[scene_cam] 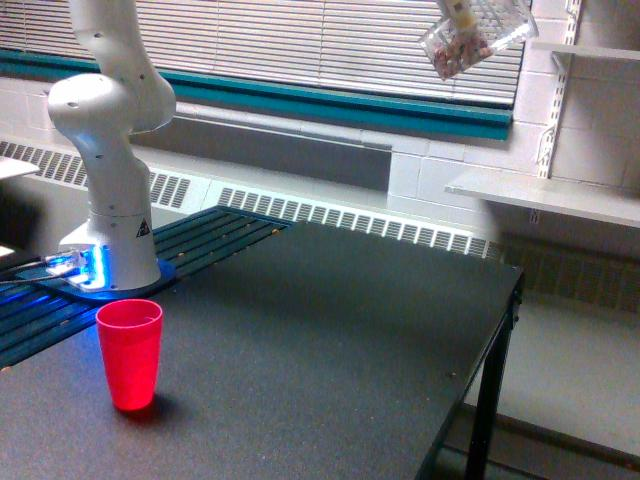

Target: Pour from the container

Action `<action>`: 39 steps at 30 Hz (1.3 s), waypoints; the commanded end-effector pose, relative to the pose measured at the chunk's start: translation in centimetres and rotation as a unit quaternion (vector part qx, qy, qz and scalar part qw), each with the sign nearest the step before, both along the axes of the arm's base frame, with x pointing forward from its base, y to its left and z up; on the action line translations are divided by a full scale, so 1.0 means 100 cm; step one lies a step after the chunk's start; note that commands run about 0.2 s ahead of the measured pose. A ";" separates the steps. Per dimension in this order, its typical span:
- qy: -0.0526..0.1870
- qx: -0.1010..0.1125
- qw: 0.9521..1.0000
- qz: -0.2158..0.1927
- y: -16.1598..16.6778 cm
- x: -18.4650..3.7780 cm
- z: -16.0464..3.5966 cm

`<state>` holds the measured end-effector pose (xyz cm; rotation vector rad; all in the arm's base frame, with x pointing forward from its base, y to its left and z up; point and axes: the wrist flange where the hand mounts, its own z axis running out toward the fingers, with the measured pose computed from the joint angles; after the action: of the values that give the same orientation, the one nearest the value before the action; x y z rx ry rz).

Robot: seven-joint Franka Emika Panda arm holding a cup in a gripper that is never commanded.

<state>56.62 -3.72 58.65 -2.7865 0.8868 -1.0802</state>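
At top right, the container (470, 38) is held tilted, far from the red cup (130, 352); nothing poured; claw state can't be told

Your arm's white base (110, 250) stands upright at the exterior view's left, its lower links (105, 70) rising past the top edge. At the upper right, only a pale sliver of your gripper (462, 15) shows; its fingers cannot be made out.
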 end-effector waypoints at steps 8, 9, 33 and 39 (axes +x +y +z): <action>0.081 -0.093 0.992 0.018 -0.020 -0.021 -0.087; 0.087 -0.100 0.991 0.021 -0.020 -0.023 -0.093; 0.089 -0.194 0.977 -0.021 -0.087 -0.083 -0.138; 0.088 -0.202 0.975 -0.040 -0.104 -0.107 -0.150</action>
<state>47.72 -12.69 44.69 -3.3063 0.7334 -1.1346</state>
